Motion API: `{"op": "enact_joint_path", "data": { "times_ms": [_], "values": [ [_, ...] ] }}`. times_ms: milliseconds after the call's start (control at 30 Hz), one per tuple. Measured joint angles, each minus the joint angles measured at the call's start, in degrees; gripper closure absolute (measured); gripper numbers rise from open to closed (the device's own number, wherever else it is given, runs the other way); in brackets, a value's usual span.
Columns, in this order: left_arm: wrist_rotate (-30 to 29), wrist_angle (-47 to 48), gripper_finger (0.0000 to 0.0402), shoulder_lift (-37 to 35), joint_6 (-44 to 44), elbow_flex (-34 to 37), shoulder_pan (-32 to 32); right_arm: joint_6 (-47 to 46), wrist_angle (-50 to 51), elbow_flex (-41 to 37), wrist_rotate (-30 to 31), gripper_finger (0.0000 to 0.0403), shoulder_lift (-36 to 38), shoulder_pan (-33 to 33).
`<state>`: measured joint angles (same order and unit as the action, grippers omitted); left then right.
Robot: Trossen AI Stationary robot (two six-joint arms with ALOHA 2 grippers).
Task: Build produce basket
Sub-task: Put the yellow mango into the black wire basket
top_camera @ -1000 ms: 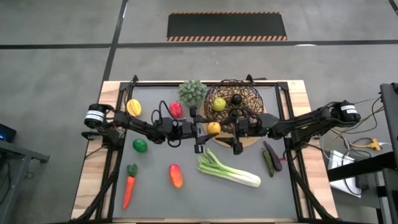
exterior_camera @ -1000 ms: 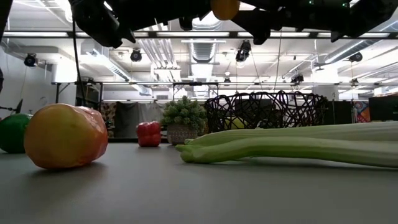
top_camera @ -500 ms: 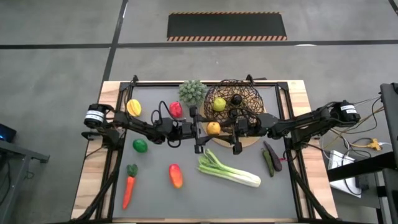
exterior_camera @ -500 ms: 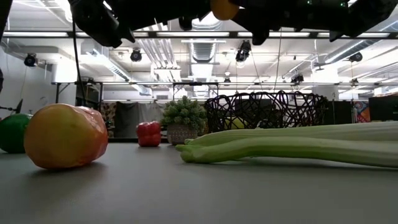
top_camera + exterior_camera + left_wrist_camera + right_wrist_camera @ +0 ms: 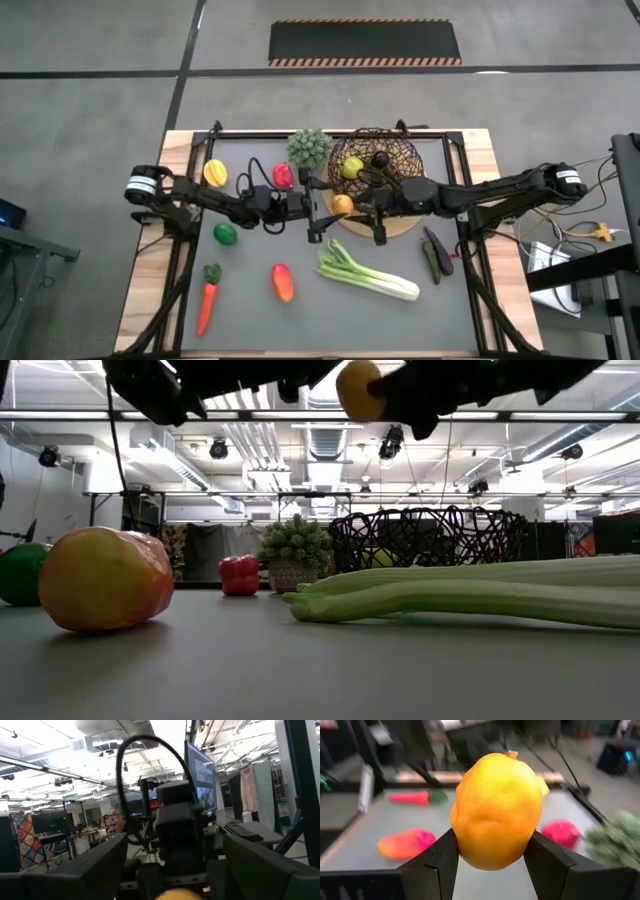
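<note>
Orange fruit (image 5: 496, 810) sits clamped in our right gripper (image 5: 350, 205); the left wrist view shows our left gripper (image 5: 318, 205) spread wide.

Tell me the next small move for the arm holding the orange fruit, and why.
Probably the left tool should back away first. The right tool is shut on the orange fruit, held in the air between both arms, and the left tool looks open beside it, as in a handover. Then the right arm could carry it to the basket, just behind it, which already holds a yellow-green piece.
</note>
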<state>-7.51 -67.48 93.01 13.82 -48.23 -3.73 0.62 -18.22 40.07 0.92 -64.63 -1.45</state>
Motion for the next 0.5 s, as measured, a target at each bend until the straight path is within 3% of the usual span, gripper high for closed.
{"op": "enact_joint_path", "data": {
  "times_ms": [233, 500],
  "values": [
    [0.85, 5.01, 0.0092, -7.89, 0.44, 3.63, -0.02, 0.31, 28.49, 10.1, 4.96, 0.0223, 1.32, 1.65],
    [0.88, 5.54, 0.0092, -15.38, 0.42, 8.01, -0.02, -0.75, 54.94, 21.91, 5.14, 0.0223, -1.74, 8.06]
  ]
}}
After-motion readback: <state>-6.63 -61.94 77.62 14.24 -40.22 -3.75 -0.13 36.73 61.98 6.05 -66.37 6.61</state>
